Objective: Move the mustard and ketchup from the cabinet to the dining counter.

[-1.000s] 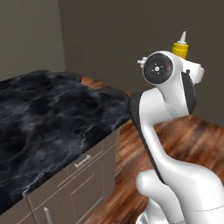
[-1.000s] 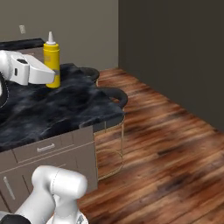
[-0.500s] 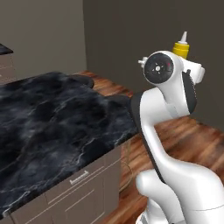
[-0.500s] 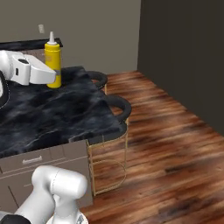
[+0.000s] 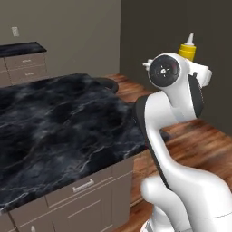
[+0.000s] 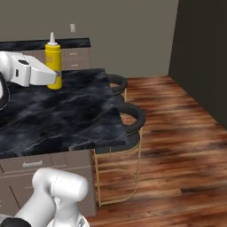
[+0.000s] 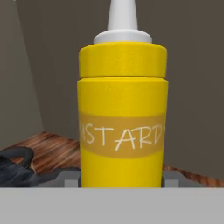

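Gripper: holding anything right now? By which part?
Yes: the gripper holds the mustard upright, one finger on each side of the bottle's lower body.

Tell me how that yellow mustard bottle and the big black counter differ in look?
The mustard is bright plain yellow, while the dining counter is black marble with white veins. The mustard stands tall, narrow and upright, clamped in the gripper; the dining counter is a wide flat slab over drawers. They share little that is plain.

A home kitchen — marble island counter point(image 6: 66, 119), bar stools point(image 6: 128, 116), drawer units point(image 5: 25, 63).
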